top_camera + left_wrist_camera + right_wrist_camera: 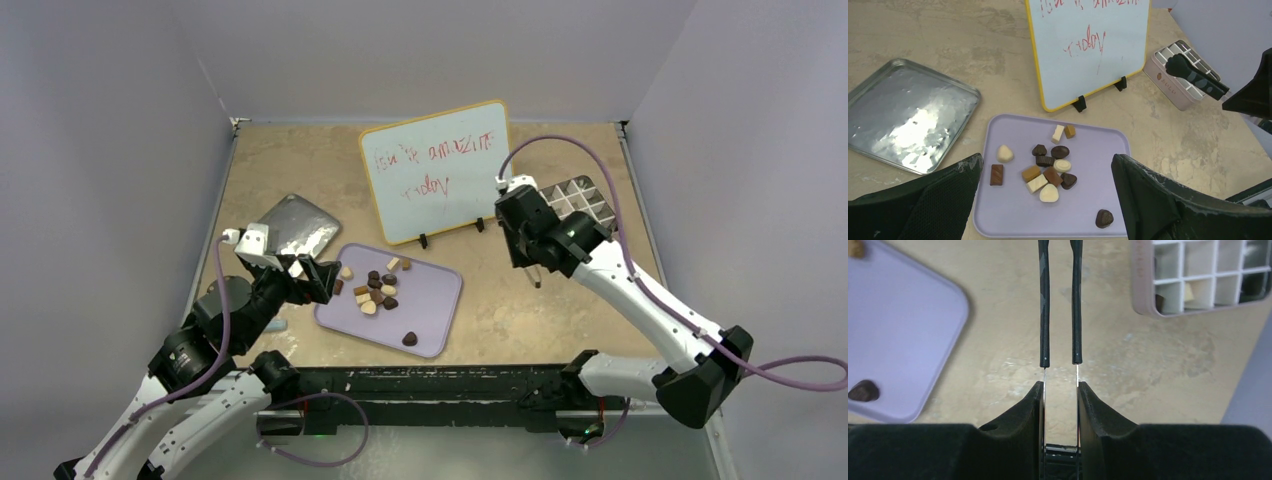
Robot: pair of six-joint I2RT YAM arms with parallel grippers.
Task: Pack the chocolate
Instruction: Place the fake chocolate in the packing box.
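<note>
The chocolate (375, 290) is a loose cluster of dark, tan and cream pieces on the lavender tray (440, 300), with one dark heart (410, 339) alone near the tray's front edge. In the left wrist view the cluster (1050, 170) and the lone heart (1104, 218) lie below my left gripper (1047, 162), which is open and empty over the tray's left side (315, 280). My right gripper (535, 265) is shut on black-tipped tongs (1075, 305) above bare table between the tray and the pink gridded box (580, 200). The tong arms stand apart; their tips show in the left wrist view.
A silver metal lid (295, 228) lies at the back left of the tray. A yellow-framed whiteboard (435, 170) stands behind the tray. The gridded box (1143, 285) shows a tan and a dark piece in some cells. Grey walls close in left and right.
</note>
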